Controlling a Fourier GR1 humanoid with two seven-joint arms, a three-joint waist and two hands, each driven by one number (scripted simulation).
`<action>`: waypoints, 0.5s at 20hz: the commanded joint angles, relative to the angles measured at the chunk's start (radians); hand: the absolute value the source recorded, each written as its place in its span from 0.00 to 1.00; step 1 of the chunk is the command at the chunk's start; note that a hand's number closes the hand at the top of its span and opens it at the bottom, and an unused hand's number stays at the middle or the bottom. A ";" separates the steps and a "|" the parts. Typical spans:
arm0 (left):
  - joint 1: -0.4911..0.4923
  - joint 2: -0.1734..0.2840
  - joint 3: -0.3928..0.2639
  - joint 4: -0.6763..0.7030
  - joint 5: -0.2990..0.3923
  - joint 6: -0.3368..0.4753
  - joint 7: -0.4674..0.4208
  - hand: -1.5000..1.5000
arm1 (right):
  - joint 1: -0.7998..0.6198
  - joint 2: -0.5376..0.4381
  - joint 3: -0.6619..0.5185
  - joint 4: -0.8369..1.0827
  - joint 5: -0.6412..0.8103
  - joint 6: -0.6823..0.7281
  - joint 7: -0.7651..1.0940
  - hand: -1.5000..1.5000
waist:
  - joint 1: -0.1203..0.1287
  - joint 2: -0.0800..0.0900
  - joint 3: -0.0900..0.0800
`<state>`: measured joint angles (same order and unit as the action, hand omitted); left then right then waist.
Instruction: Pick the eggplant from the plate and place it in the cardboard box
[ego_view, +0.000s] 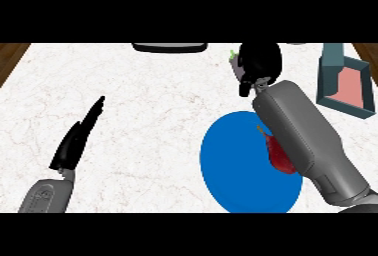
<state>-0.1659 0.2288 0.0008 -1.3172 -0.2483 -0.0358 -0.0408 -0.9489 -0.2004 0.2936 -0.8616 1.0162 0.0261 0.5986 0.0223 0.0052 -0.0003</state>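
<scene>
Right hand (258, 62): glossy black, rounded, fingers curled over a small purplish object with a green stem, seemingly the eggplant (235, 61), only a sliver showing at the hand's left edge. Held above white marble counter (140, 100), beyond the plate and left of the box. Behind the hand, smooth grey forearm (303, 140), thick and capsule-shaped, slanting down to the lower right, crossing the plate's right side.

Blue plate (236, 165): flat, matte, oval in this view, carrying a red pepper-like item (279, 155), glossy, tapering, partly hidden under the forearm.

Cardboard box (343, 82): open, teal-grey walls, salmon-pink floor, angular, at the counter's right edge, near the hand yet apart from it.

Left hand (77, 137): black, fingers straight and together, resting at left.

Dark rounded object (170, 47) at the top edge. Brown wood strips at both upper corners.
</scene>
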 joint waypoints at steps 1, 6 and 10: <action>0.048 -0.017 -0.010 -0.030 -0.010 0.017 -0.003 0.50 | -0.106 -0.010 -0.008 -0.010 0.070 0.004 0.083 1.00 | -0.007 -0.006 0.000; 0.014 -0.017 0.010 0.012 -0.007 0.020 -0.019 0.50 | -0.146 -0.117 -0.064 -0.093 0.103 0.063 0.162 1.00 | -0.026 -0.008 0.000; 0.050 0.017 0.023 -0.039 0.008 -0.020 -0.001 0.50 | -0.071 -0.145 -0.081 -0.219 0.130 0.104 0.240 1.00 | -0.029 -0.011 0.000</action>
<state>-0.1293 0.2255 0.0097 -1.3400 -0.2515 -0.0342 -0.0416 -1.0469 -0.2951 0.2389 -0.9933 1.1253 0.0925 0.7869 0.0001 -0.0036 -0.0006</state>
